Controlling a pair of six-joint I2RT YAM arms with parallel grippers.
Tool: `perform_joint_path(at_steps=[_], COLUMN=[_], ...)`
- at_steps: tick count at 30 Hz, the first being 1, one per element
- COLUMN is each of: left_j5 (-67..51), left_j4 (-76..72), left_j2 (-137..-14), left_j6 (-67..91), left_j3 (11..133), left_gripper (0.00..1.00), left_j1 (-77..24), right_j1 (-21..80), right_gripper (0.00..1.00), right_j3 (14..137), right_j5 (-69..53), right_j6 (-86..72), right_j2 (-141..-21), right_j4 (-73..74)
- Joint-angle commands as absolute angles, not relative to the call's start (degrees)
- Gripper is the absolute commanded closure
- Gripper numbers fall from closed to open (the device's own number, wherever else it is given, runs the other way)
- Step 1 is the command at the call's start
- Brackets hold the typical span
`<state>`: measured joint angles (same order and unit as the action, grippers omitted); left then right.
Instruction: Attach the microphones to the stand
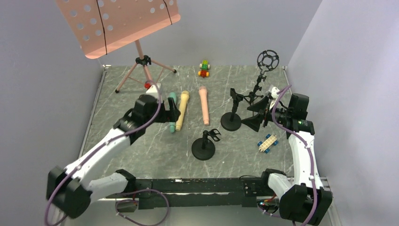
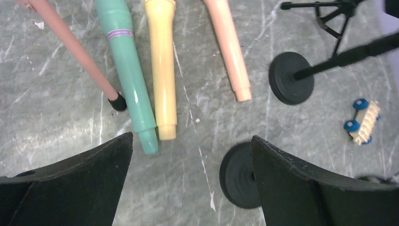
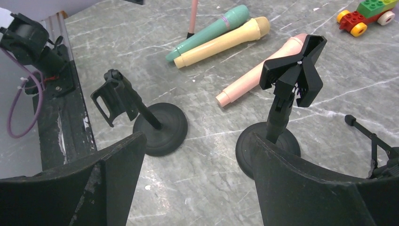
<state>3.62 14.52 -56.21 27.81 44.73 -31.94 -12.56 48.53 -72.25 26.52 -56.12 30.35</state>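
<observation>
1. Teal-green microphone [image 2: 129, 70]: lies flat on the tabletop [image 2: 47, 117], left of centre. Long axis runs near-to-far, with the head toward the back wall and the narrow tail toward the arms.
2. Pale yellow microphone [image 2: 162, 66]: lies flat just to the right of the teal one, nearly parallel and heading the same way. Appears to touch it near the tails.
3. Salmon pink microphone [image 2: 228, 47]: lies flat further right, apart from the pair. Head far, tail near, slightly off their line.
4. Left tool [image 2: 191, 141]: hangs above the tails of the teal and yellow pair, jaws spread wide, nothing between them.
5. Right tool [image 3: 197, 136]: hovers at the right side, jaws likewise apart and holding nothing, facing two round-based stands.
6. Short stand [image 1: 203, 149]: upright nearest the arms, nearer than the pink tail, clip holding nothing.
7. Taller stand [image 1: 231, 121]: upright to the right of the pink microphone, clip holding nothing.
8. Ring-mount stand [image 1: 267, 60]: further back on the right.
9. Music stand [image 1: 117, 23]: at the far left, one black-tipped leg ending just beside the teal microphone.
10. Toy cars: one [image 1: 203, 68] near the back, one [image 1: 267, 142] near the right arm.
</observation>
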Motion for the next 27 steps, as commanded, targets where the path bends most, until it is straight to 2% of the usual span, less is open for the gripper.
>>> perform_joint_path(at_steps=[1, 5, 7, 12, 20, 27], left_j5=[-0.4, 2.9, 3.4, 1.9, 1.8, 4.0], left_j4=[20.4, 28.7, 31.4, 35.5, 39.3, 38.8], left_j2=[-70.0, -85.4, -92.6, -103.8, -112.0, -115.3], left_j6=[28.1, 28.3, 26.4, 18.3, 14.9, 15.3], left_j3=[56.5, 71.2, 77.0, 87.4, 97.3, 99.4], left_gripper=[0.02, 0.09, 0.1, 0.14, 0.06, 0.08], left_j1=[-29.6, -29.6, -29.7, -29.7, -30.1, -30.2], right_j1=[-12.4, -12.4, -12.4, -12.2, -11.9, -11.9], right_gripper=[0.16, 0.15, 0.15, 0.16, 0.15, 0.15], right_j3=[48.2, 48.1, 48.2, 48.3, 48.3, 49.0], right_j5=[-72.3, -72.0, -72.0, -71.9, -71.8, -71.9], right_j6=[29.4, 29.3, 29.2, 29.0, 29.6, 34.1], right_j2=[-55.2, -55.6, -55.9, -56.2, -57.9, -59.8], right_j4=[30.0, 29.8, 29.9, 29.8, 30.0, 33.3])
